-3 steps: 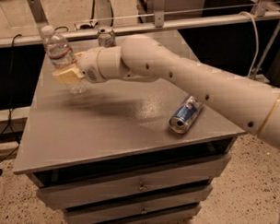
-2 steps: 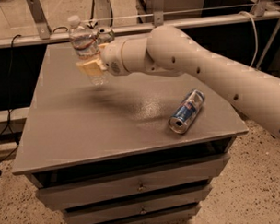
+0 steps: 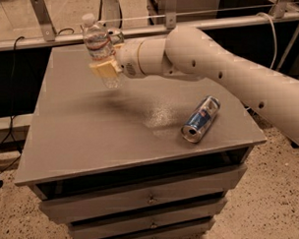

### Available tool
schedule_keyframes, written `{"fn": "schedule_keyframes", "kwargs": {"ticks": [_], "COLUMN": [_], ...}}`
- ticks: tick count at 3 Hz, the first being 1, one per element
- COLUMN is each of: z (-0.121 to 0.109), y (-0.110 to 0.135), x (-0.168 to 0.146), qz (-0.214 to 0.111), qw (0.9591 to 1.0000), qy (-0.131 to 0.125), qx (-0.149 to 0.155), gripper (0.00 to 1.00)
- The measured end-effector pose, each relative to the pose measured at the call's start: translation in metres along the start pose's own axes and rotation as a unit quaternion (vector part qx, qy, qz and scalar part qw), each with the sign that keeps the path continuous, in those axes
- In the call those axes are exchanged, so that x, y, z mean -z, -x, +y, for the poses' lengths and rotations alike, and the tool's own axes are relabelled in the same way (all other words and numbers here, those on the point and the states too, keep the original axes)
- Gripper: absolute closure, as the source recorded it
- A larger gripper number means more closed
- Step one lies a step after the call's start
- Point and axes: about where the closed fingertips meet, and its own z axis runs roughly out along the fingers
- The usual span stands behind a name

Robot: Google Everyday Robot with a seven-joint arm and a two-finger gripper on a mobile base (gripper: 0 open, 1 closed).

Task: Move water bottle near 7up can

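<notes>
The water bottle [image 3: 100,51] is clear with a white cap and a white-and-red label. It is held tilted in the air above the far left part of the grey table [image 3: 86,128]. My gripper [image 3: 106,70] is shut on the bottle's middle, with a yellowish finger pad [image 3: 103,70] across it. The 7up can [image 3: 116,36] stands at the table's far edge, just behind and to the right of the bottle; only its silver top and a bit of its side show, the rest is hidden by my arm.
A blue-and-silver can [image 3: 201,118] lies on its side at the right front of the table. A metal rail [image 3: 195,24] runs behind the table. Drawers [image 3: 147,198] are below the tabletop.
My gripper has carried the bottle to the right and toward the far edge, from the table's far left corner to just beside the 7up can.
</notes>
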Motion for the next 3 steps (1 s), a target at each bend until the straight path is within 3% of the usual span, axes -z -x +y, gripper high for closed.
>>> {"fn": "schedule_keyframes", "kwargs": {"ticks": [2,3], "z": [-0.090,-0.122], "y": [-0.006,-0.020], "x": [0.030,0.026], "qz": [-0.012,-0.012], "qw": [0.9972,0.9962], "qy": [-0.073,-0.086], "qx": [0.011,-0.003], "gripper": [1.00,1.00]}}
